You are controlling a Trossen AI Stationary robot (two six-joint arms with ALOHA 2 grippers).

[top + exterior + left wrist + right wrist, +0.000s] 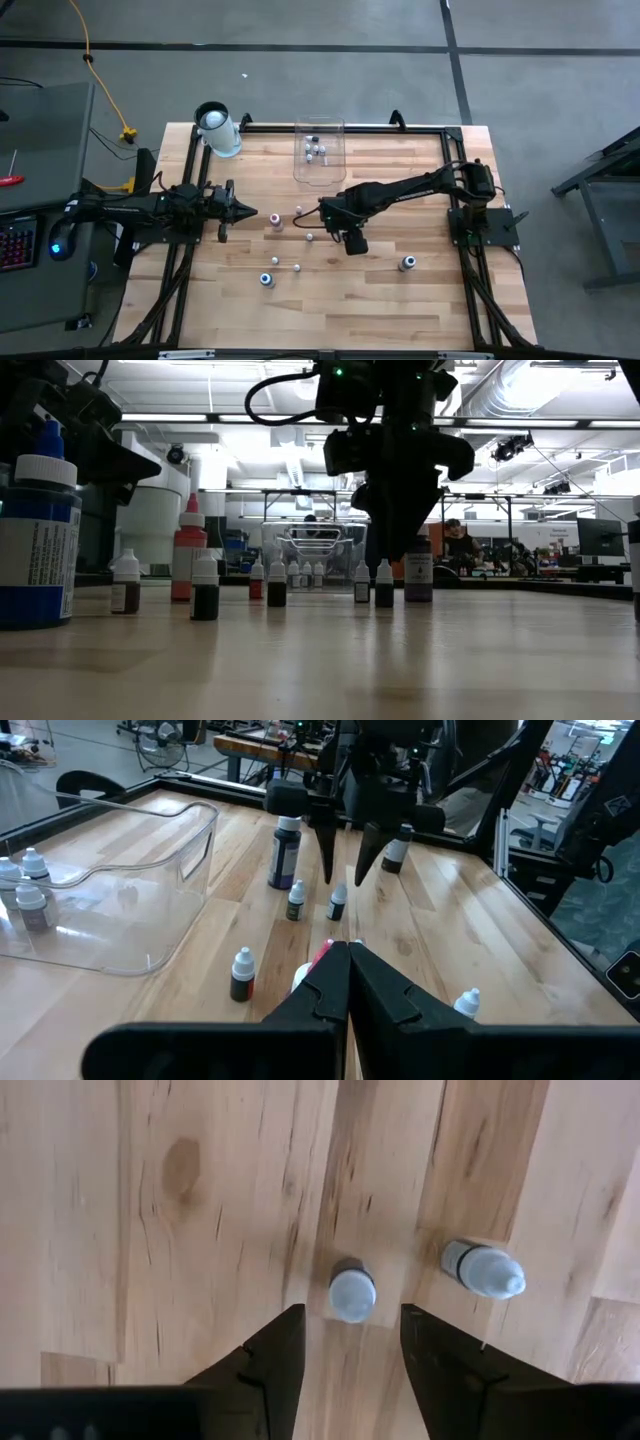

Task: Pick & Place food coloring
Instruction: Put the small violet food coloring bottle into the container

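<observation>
Small food coloring bottles stand upright on their bases on the wooden table [400, 310]. My right gripper [352, 1330] points down, open, over one white-capped bottle [352, 1292]; its fingertips stand on either side of the cap without touching it. A second small bottle [483, 1269] stands close beside. In the left wrist view the same gripper [347, 870] hangs just above that bottle [337, 901]. In the high view the right arm hides this bottle. My left gripper [348, 965] waits shut at the table's left, near a pink bottle [276, 220].
A clear plastic bin [320, 150] with several small bottles in it stands at the far middle, and a white cylinder [215, 128] at the far left. Loose bottles [267, 280] [407, 263] stand nearer the front. A taller dark bottle [285, 850] stands behind the right gripper.
</observation>
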